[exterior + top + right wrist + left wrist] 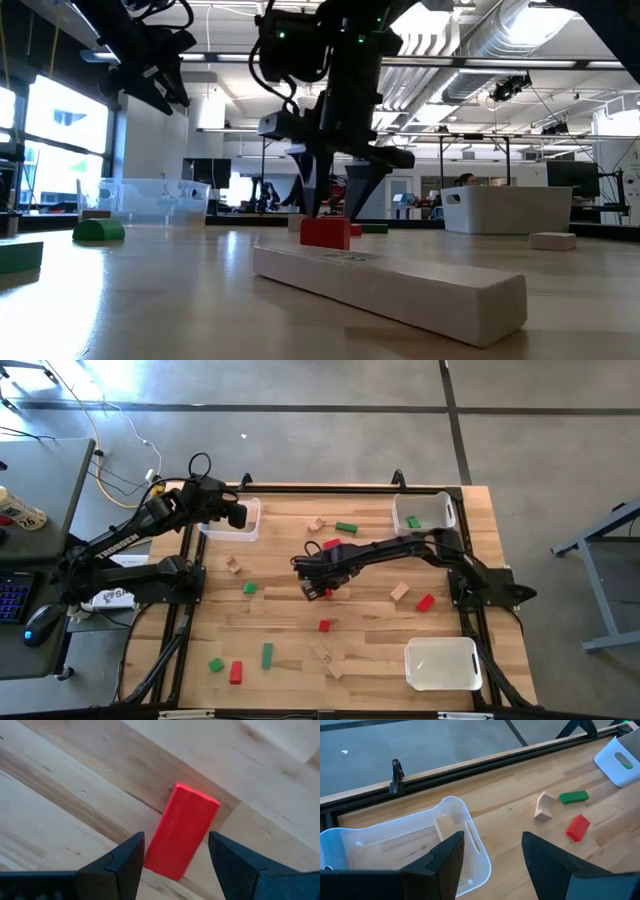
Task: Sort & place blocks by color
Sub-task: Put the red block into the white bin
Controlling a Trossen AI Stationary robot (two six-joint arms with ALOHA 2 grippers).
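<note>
Red, green and tan blocks lie scattered flat on the wooden table (360, 630). My right gripper (316, 589) (175, 842) is open at the table's middle and points down. Its fingers stand on either side of a red bar (182, 830) (320, 593) that lies on the wood; whether they touch it, I cannot tell. My left gripper (238, 515) (492, 842) is open and hovers over the clear bin (232, 525) (470, 855) at the far left. One tan block (445, 826) lies in that bin.
A white bin (424, 512) at the far right holds a green block (413, 520). Another white bin (443, 663) sits near right. Close to my right gripper lie a red cube (324, 625), a red block (331, 544) and a green block (249, 588). A long tan bar (390, 285) lies nearest.
</note>
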